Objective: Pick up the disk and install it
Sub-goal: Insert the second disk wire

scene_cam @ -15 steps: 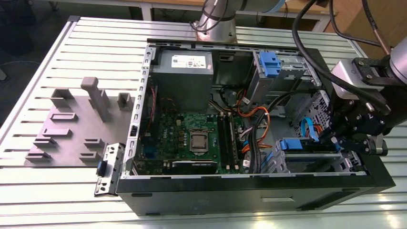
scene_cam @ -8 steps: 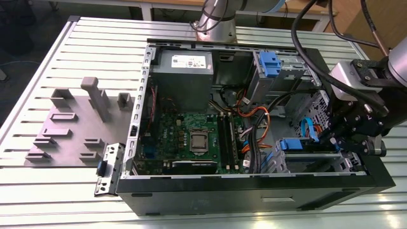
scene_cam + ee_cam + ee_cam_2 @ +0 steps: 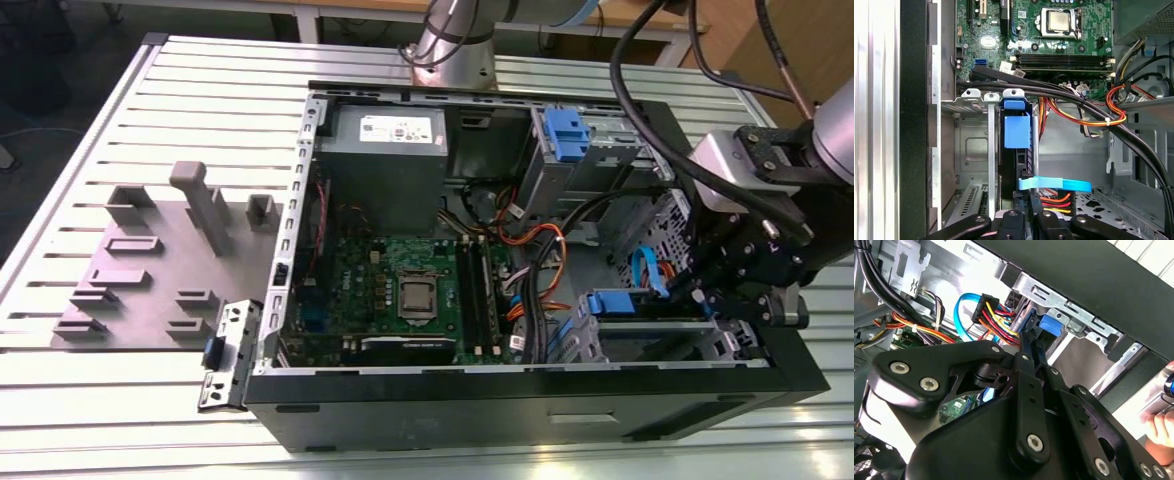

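Disk (image 3: 1016, 131), blue-railed and dark, edge-on in the grey metal bay (image 3: 970, 150); my black gripper (image 3: 1026, 212) is shut at its end, not clamped on it. Crowding cables (image 3: 1089, 117) could snag and jam it.

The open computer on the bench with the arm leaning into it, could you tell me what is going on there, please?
A single robot arm is working inside an open computer case lying on a slatted table. Its gripper is down at the drive cage in the corner of the case nearest the exterior view's right. In the first wrist view the disk, with its blue rails, stands upright in a slot of that cage, and the gripper sits right at its end, beside the coloured power cables.
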